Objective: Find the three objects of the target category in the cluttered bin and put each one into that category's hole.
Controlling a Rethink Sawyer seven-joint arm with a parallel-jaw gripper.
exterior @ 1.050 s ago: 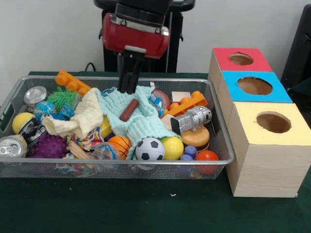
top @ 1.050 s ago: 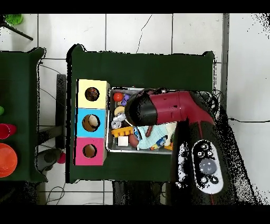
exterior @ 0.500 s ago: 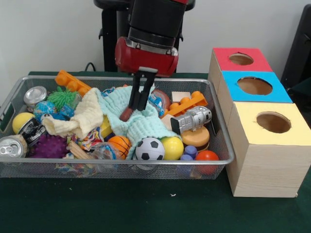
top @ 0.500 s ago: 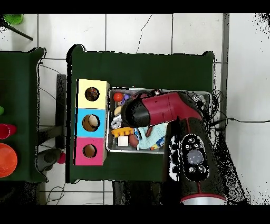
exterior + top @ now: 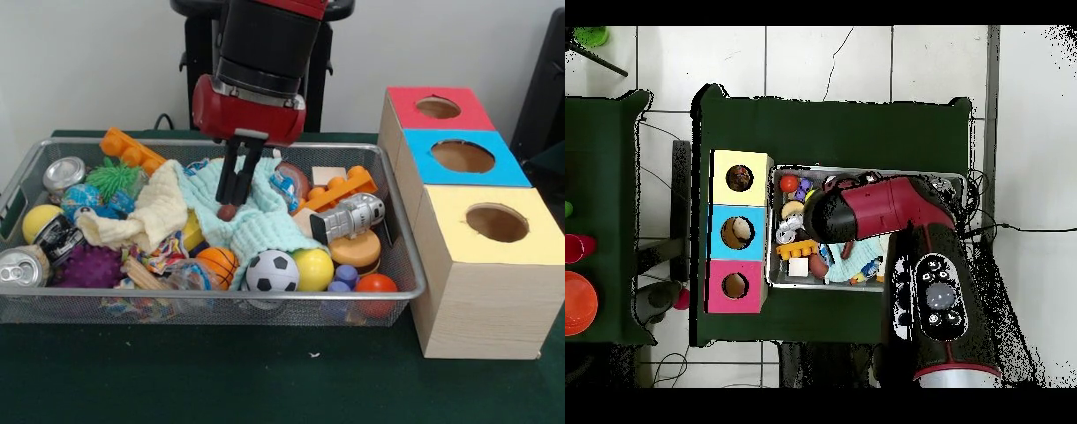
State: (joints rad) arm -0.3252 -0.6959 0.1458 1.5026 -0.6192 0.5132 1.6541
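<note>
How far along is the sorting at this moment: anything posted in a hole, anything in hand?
Nothing visibly posted, though the overhead view shows something pale in the blue box's hole. In hand: the gripper is down on the brown sausage lying on the mint cloth, fingers closed but not around it, not lifted. Left: lifting it and carrying it to a hole.

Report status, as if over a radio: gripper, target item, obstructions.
Gripper down in the bin, fingers closed just above the brown sausage. Sausage lies on the mint cloth. Clutter packed all round; colored holes unobstructed.
</note>
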